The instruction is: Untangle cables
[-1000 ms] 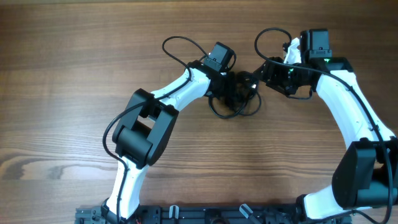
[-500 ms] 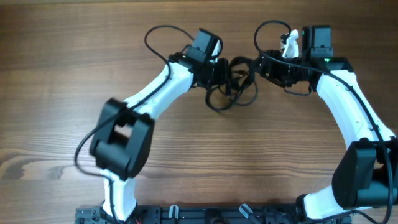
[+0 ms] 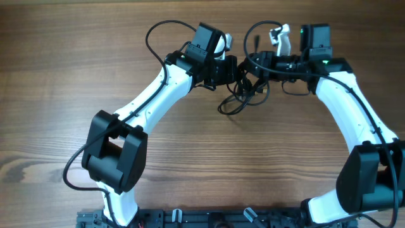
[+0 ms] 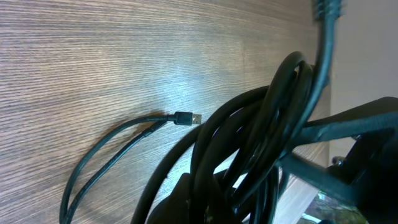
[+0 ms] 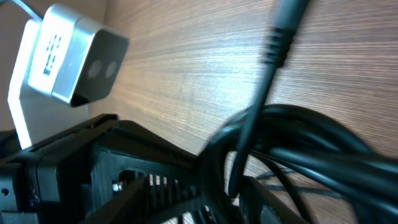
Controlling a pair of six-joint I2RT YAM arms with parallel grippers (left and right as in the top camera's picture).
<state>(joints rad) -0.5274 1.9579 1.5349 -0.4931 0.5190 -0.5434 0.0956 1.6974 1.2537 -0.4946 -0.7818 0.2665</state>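
Above the wooden table [image 3: 63, 95], the cables [image 3: 235, 101] are found toward the far edge, bunched in a tangle between the two grippers. A loose loop trails from the tangle toward the near side and hangs above the wood, ending in a small plug [image 4: 186, 117]. The left gripper [image 3: 231, 68] is set at the tangle's left side and appears closed on the cables, which fill its wrist view. The right gripper [image 3: 254, 63] is set just at the tangle's right side; whether its jaws are shut cannot be told. Farther back, one cord end is seen rising above the tangle.
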